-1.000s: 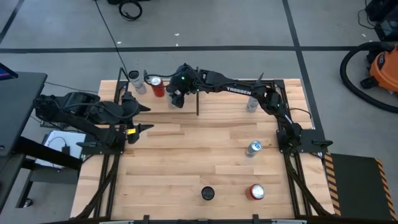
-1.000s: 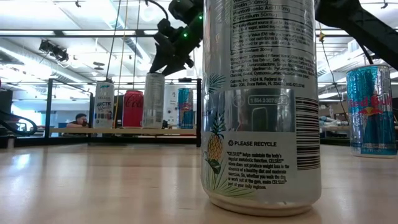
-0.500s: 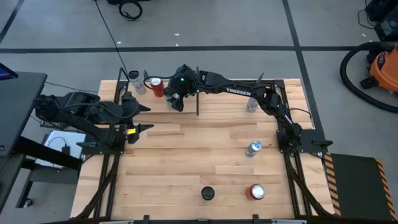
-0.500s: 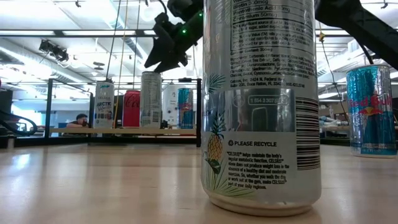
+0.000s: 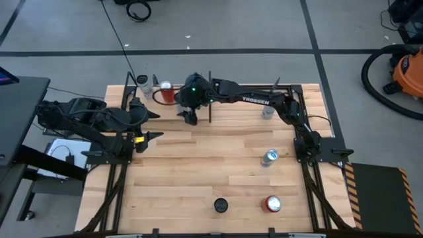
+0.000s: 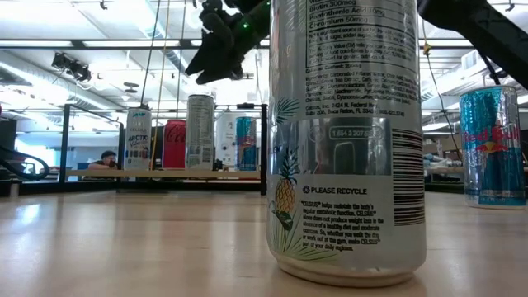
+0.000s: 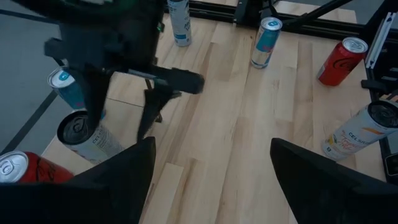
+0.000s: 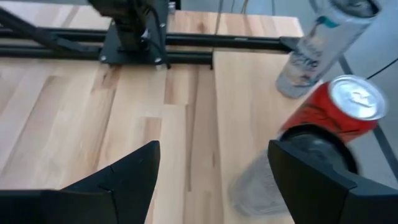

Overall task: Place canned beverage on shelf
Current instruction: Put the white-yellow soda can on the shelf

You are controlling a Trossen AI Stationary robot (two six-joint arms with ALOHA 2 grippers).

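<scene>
Canned beverage nearest the low camera: a silver pineapple-print can (image 6: pixel 346 140) upright on the table (image 5: pixel 198 178); a blue-and-silver can (image 6: pixel 492 146) stands farther back. From above we also note a red can (image 5: pixel 273 203) and a dark-topped can (image 5: pixel 221 205) near the front edge.

Left gripper (image 5: pixel 147 125) waits over the table's left side, fingers (image 7: pixel 118 180) spread, nothing between them.

Farther off, the right gripper (image 6: pixel 216 62) hangs above the shelf (image 6: pixel 177 174), fingers (image 8: pixel 118 177) parted and empty, clear of the can tops.

At the far edge, four cans stand upright on the shelf board: a white-and-blue can (image 6: pixel 138 139), a red cola can (image 6: pixel 176 143), a tall silver can (image 6: pixel 200 132) just below the right gripper, and a teal can (image 6: pixel 246 143). A black upright (image 6: pixel 264 124) stands beside the teal can.

A person (image 6: pixel 105 158) shows in the room beyond.
</scene>
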